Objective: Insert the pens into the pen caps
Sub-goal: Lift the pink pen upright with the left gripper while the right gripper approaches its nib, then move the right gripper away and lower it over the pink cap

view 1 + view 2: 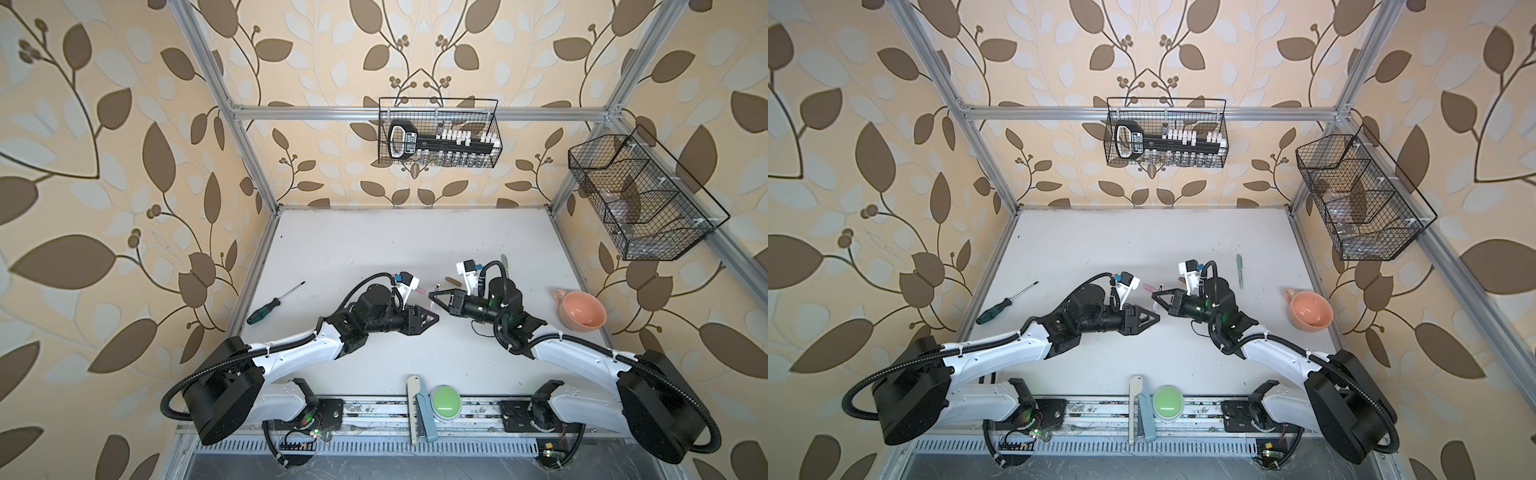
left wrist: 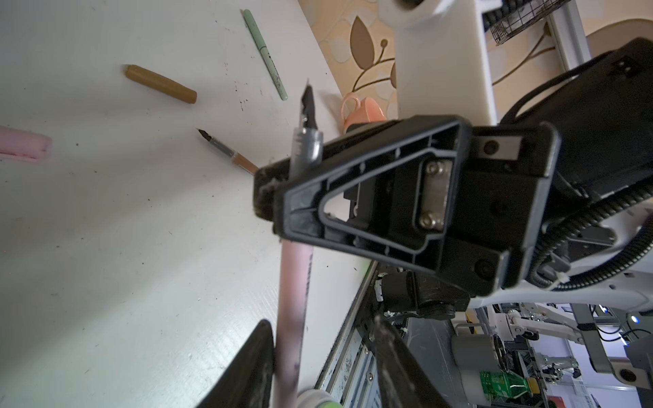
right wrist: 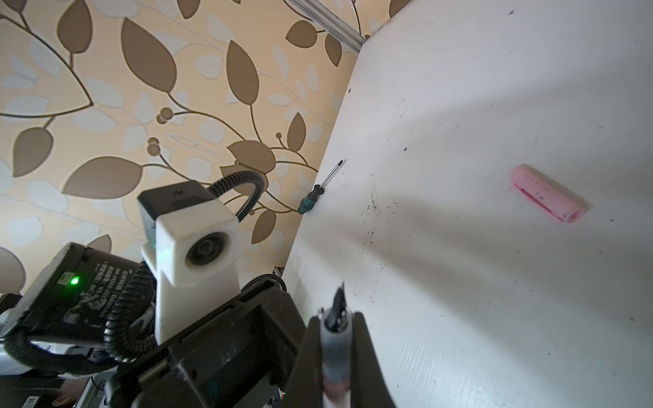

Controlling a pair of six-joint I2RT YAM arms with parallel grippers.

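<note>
Right pincer (image 3: 335,319) clamping pink pen (image 2: 293,300), cap (image 3: 549,194) apart

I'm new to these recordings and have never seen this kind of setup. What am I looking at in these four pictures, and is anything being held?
It is a table with two robot arms, each ending in a two-fingered gripper. Two pictures look down from one camera head above and are nearly identical; the other two come from a small camera on each arm's wrist. The right gripper is shut on the pink pen, near its bare dark tip. The left gripper is open, its fingers on either side of that pen's barrel in the left wrist view. Lying on the table: the pink cap, a brown cap, an uncapped brown pen, a green pen, a screwdriver and a peach cup.
</note>
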